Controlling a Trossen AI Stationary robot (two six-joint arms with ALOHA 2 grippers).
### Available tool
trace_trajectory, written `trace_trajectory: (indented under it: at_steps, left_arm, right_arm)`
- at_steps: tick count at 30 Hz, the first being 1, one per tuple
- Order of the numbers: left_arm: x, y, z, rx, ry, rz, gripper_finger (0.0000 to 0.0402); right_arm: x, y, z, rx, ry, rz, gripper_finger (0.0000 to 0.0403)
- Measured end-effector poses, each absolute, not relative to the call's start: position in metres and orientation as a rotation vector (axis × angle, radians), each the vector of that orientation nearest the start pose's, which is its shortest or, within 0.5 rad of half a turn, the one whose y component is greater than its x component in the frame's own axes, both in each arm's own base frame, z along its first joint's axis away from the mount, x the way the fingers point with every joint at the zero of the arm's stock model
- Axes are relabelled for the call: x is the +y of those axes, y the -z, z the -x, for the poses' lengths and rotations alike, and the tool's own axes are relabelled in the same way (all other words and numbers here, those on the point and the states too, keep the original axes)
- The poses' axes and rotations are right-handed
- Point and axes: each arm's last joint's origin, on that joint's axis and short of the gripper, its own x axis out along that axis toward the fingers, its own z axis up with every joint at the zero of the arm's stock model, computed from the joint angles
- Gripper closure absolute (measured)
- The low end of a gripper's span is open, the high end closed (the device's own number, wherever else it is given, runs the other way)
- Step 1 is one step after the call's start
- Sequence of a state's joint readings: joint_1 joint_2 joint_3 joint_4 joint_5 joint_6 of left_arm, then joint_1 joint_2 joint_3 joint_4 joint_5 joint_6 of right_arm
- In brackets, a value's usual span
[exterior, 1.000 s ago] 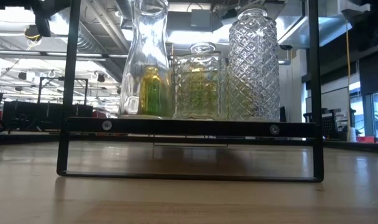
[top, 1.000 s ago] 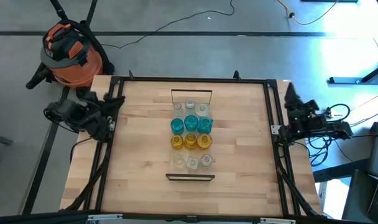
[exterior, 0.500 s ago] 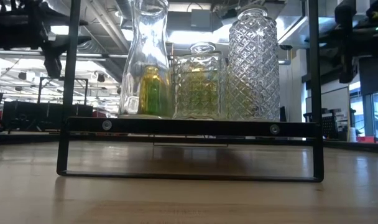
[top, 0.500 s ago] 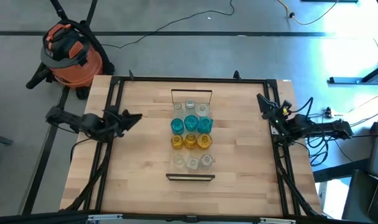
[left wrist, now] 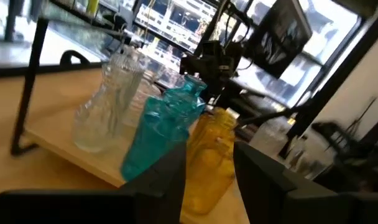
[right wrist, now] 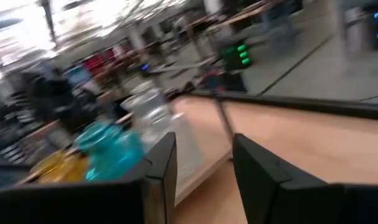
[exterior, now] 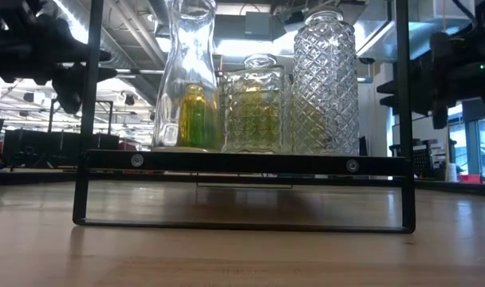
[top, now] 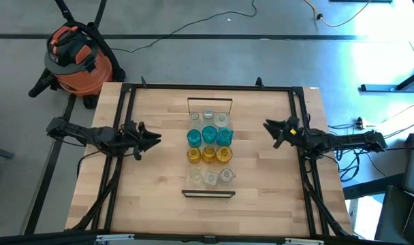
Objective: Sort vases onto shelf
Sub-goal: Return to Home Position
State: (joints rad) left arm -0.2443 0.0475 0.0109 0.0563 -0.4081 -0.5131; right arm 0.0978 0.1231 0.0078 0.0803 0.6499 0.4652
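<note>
Hovering empty on both sides, looks like both arms are coming in

My left gripper hangs over the left part of the table and my right gripper over the right part, each with fingers apart and nothing between them, both pointed in at the shelf and well clear of it. The shelf sits mid-table with all 12 vases on it in 4 rows of 3: clear at the far end, then teal, then amber, then clear at the near end, rows looking pretty even from above. So I'd say sorting is done and both arms have come in toward the shelf. Next move just keeps both arms out over the table, pointed in at the shelf, without swinging across the glass.
</note>
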Motion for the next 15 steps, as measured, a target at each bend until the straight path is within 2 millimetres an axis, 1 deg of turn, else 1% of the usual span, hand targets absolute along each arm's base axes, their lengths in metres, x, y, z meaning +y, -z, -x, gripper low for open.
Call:
trace_trajectory:
  at_steps: [5, 8, 10, 15]
  left_arm:
    - [-0.0125, -0.1684, -0.0979, -0.037, -0.161, 0.303, 0.0276]
    - [-0.0126, -0.1684, -0.0979, -0.03, -0.162, 0.223, 0.0276]
    - [-0.0126, -0.1684, -0.0979, -0.028, -0.162, 0.195, 0.0276]
    - [-0.0126, -0.1684, -0.0979, -0.029, -0.161, 0.203, 0.0276]
  right_arm:
    - [-0.0023, -0.1619, -0.1043, -0.018, 0.355, -0.439, 0.0286]
    - [0.0, -0.161, -0.1052, 0.008, 0.28, -0.446, 0.0286]
    - [0.0008, -0.1608, -0.1053, 0.017, 0.253, -0.448, 0.0286]
    - [0.0008, -0.1606, -0.1053, 0.019, 0.253, -0.447, 0.0286]
